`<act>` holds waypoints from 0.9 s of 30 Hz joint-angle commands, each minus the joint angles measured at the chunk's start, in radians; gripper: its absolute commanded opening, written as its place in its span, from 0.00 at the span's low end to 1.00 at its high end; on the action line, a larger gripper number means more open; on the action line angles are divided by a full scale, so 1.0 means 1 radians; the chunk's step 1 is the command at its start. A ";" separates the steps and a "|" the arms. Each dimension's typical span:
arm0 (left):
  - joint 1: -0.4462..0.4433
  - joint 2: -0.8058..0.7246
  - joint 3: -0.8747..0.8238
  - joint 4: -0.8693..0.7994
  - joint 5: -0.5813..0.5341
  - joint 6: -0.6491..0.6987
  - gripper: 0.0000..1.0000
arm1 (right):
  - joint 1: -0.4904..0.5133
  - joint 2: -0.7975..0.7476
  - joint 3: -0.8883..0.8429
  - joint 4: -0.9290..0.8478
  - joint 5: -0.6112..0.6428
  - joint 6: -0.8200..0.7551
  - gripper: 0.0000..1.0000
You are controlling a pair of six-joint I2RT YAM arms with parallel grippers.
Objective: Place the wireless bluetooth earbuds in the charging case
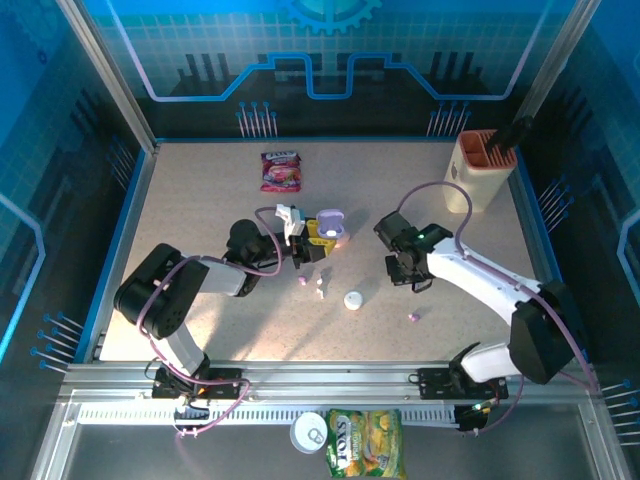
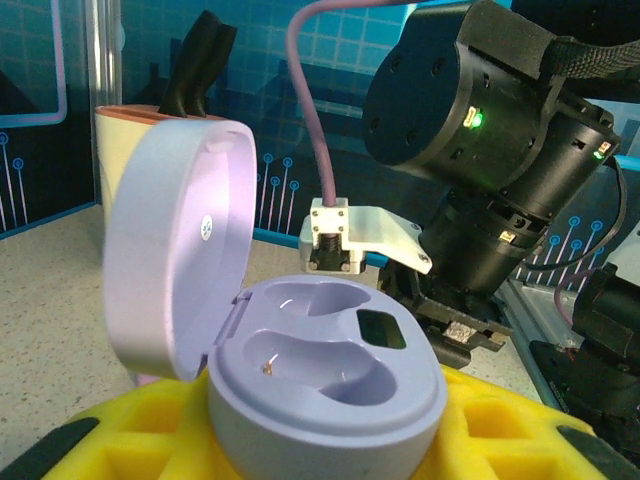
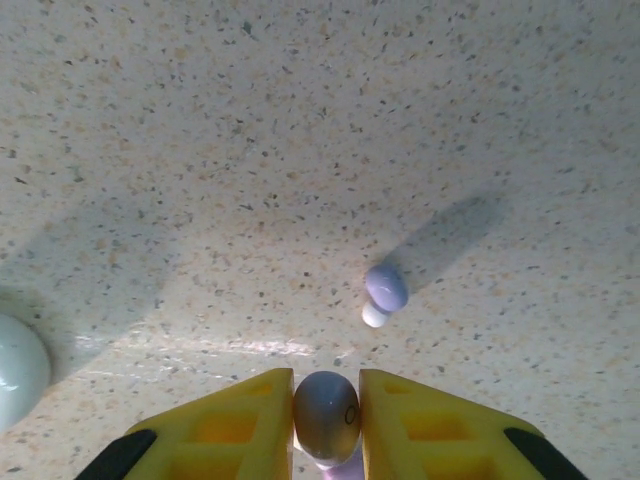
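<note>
The lilac charging case sits lid-up between my left gripper's yellow fingers, and both of its sockets are empty. From above, that case is at mid-table with the left gripper shut on it. My right gripper is shut on a purple earbud well above the tabletop. In the top view the right gripper hangs to the right of the case. A second purple earbud lies on the table ahead of it. Two more earbuds lie below the case.
A white pebble-shaped case rests between the grippers. A loose purple earbud lies below the right gripper. A pink snack bag lies at the back, and a beige holder stands back right. A tin and a green bag lie off the near edge.
</note>
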 commanded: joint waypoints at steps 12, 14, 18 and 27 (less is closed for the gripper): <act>0.005 -0.022 -0.006 0.033 0.036 -0.008 0.37 | 0.069 -0.051 0.041 -0.005 0.083 -0.036 0.21; 0.002 -0.017 -0.003 0.034 0.038 -0.009 0.37 | 0.069 -0.125 0.016 0.074 0.027 -0.071 0.21; -0.023 -0.012 -0.008 0.034 0.033 0.025 0.36 | 0.070 -0.277 -0.026 0.254 -0.099 -0.155 0.19; -0.057 0.023 0.002 0.033 0.029 0.051 0.36 | 0.103 -0.293 0.107 0.354 -0.308 -0.353 0.18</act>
